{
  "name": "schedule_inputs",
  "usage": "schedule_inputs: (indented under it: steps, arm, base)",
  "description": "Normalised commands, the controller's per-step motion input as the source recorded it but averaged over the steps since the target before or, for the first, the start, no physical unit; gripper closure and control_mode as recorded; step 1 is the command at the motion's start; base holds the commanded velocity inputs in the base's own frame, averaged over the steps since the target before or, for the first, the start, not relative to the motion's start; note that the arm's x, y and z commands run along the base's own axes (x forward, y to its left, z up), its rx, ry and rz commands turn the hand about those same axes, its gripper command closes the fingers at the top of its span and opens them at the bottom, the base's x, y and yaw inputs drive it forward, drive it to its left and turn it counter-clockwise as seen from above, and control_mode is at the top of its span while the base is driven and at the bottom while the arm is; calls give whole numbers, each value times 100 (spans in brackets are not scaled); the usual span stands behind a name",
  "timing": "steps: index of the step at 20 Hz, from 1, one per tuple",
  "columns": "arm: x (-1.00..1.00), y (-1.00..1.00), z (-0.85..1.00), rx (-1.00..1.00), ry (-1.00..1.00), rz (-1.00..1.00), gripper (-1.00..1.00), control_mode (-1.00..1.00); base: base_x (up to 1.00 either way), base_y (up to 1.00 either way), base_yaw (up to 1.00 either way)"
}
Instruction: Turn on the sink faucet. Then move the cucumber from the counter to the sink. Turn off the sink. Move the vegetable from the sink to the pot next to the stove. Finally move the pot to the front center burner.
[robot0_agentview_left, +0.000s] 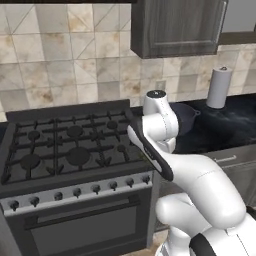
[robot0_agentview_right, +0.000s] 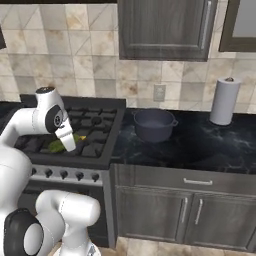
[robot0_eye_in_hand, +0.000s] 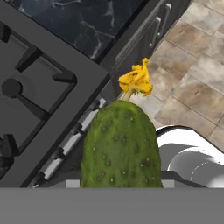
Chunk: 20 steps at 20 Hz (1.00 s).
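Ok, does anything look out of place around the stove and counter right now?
Yes: the cucumber is held in the gripper above the stove, over its front right corner, not in the pot. The pot sits empty on the counter beside the stove. Nothing looks spilled or damaged.

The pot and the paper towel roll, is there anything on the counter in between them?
No. In the right base view, only bare black counter lies between the pot and the paper towel roll.

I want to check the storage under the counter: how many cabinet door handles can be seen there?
3 handles: one horizontal drawer handle under the counter, and two vertical door handles below it. Others may be hidden beyond the frame.
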Motion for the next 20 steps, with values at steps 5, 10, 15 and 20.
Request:
schedule_inputs:
  steps: [5,10,15,20]
  arm:
    - [0,0,0,0,0,0,100,100]
    - [0,0,0,0,0,0,100,100]
    - [0,0,0,0,0,0,100,100]
    - [0,0,0,0,0,0,100,100]
  base:
    - [43,-37,-1]
    - [47,-23,0]
    - [53,-13,0]
    - [51,-8,0]
